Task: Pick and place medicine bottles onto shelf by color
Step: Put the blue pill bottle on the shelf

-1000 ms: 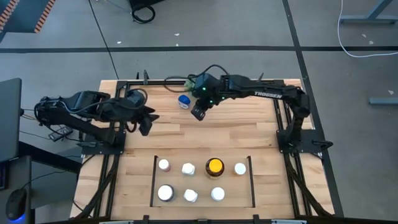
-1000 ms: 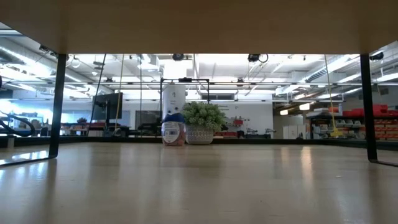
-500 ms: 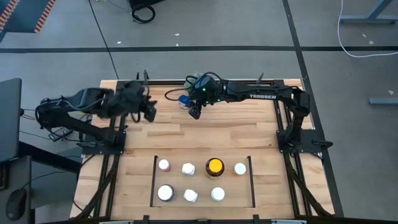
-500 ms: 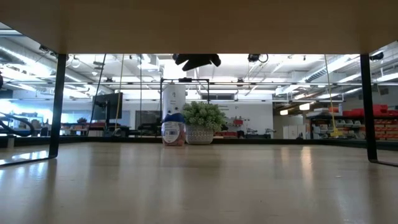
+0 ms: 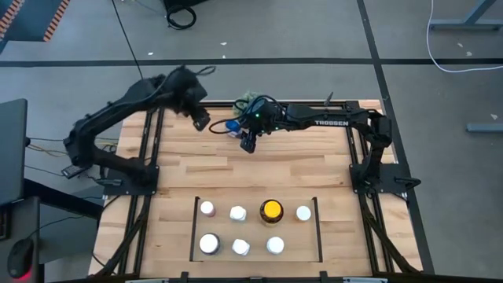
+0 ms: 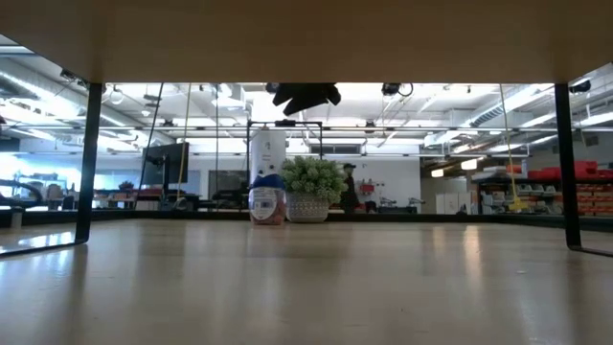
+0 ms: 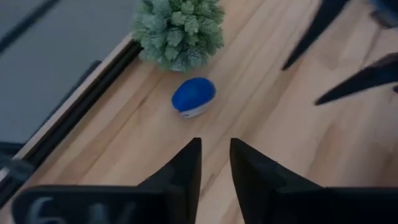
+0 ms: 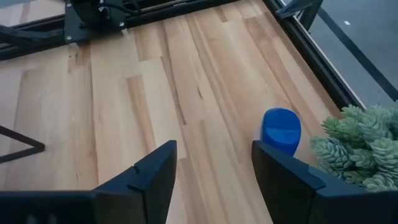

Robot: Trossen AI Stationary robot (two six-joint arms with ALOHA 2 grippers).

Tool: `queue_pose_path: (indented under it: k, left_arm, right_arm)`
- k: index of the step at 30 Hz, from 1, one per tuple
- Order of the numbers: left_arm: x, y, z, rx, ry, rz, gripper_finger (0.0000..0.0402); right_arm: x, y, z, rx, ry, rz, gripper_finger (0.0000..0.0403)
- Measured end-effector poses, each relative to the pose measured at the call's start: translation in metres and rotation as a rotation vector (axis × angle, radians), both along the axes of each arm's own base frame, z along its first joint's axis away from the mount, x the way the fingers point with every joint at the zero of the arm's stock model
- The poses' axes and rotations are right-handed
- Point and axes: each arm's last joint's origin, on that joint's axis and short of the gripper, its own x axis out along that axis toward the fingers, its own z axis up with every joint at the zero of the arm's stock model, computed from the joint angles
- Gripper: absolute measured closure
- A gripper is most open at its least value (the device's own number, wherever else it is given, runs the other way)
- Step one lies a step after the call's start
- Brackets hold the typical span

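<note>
Both jaws empty: right gripper (image 5: 248, 146) half open, left gripper (image 5: 201, 123) nearly closed. Blue bottle (image 5: 233, 126) sits between them, untouched.

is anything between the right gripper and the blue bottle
Nothing visible. The right gripper, open, has bare wood between it and the blue bottle. The plant stands just beyond the bottle, not in the path.

You get one camera straight above the table (image 5: 251, 169), one level at tabletop height facing the far-edge plant (image 6: 313, 188). Both wrist cameras look down closely at the blue bottle (image 7: 193, 97) beside it.
</note>
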Motion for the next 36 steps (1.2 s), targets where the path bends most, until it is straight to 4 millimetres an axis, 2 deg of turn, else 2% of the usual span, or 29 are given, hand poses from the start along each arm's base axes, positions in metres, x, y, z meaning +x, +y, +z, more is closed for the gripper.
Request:
queue_pose_path:
  k: [5,8,12,15,18,22,27,36]
  left_arm:
    - [-0.001,0.056,-0.035,-0.126,0.047,-0.038,0.0339]
    - [-0.006,0.084,-0.061,-0.228,0.092,0.0,0.0353]
    - [-0.01,0.113,-0.088,-0.284,0.127,0.063,0.037]
    - [-0.008,0.127,-0.103,-0.289,0.127,0.08,0.0385]
    - [-0.005,0.13,-0.113,-0.309,0.139,0.021,0.0397]
    - [0.001,0.121,-0.114,-0.38,0.098,-0.073,0.039]
    - [0.001,0.115,-0.104,-0.353,0.085,-0.093,0.0385]
    - [-0.013,0.101,-0.091,-0.337,0.153,-0.167,0.0394]
  right_arm:
    - [0.0,-0.001,0.0,0.003,-0.005,-0.038,0.0187]
    - [0.0,-0.001,0.001,0.037,-0.02,-0.068,0.0187]
    - [0.0,-0.001,0.001,0.074,-0.028,-0.1,0.0187]
    - [0.0,-0.001,0.001,0.112,-0.038,-0.133,0.0187]
    - [0.001,0.0,0.001,0.138,-0.044,-0.153,0.0187]
    - [0.001,0.003,0.001,0.169,-0.051,-0.173,0.0187]
    - [0.002,0.006,0.001,0.181,-0.053,-0.178,0.0187]
    - [0.002,0.005,0.001,0.179,-0.053,-0.18,0.0187]
